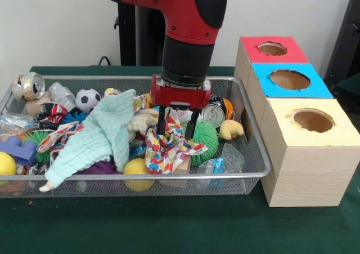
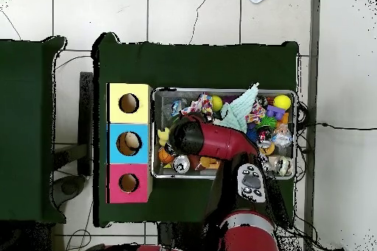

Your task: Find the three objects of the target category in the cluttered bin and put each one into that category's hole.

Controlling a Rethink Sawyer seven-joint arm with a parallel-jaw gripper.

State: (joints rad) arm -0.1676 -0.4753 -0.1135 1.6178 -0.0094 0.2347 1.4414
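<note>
The wire mesh bin [image 1: 256, 147] is full of clutter. My gripper [image 1: 176, 125] hangs inside it, right of centre, open and empty, with its fingertips [image 1: 162, 124] just above a patterned cloth [image 1: 169, 150]. One clear crumpled water bottle [image 1: 221, 163] lies in the bin's near right corner, right of and nearer the camera than the gripper. Another clear bottle [image 1: 12, 121] lies at the left end. A third clear bottle [image 1: 59, 90] lies at the back left. The blue-surround hole [image 1: 289, 79] tops the middle box to the right of the bin. In the overhead view my arm [image 2: 210, 139] hides the gripper.
A red-surround hole [image 1: 272, 48] and a yellow-surround hole [image 1: 313, 120] flank the blue one. Metal cans [image 1: 214, 114] [image 1: 31, 85], a mint knitted cloth [image 1: 104, 136], a green spiky ball [image 1: 207, 138], a yellow ball [image 1: 138, 168] and a small football [image 1: 87, 99] crowd the bin.
</note>
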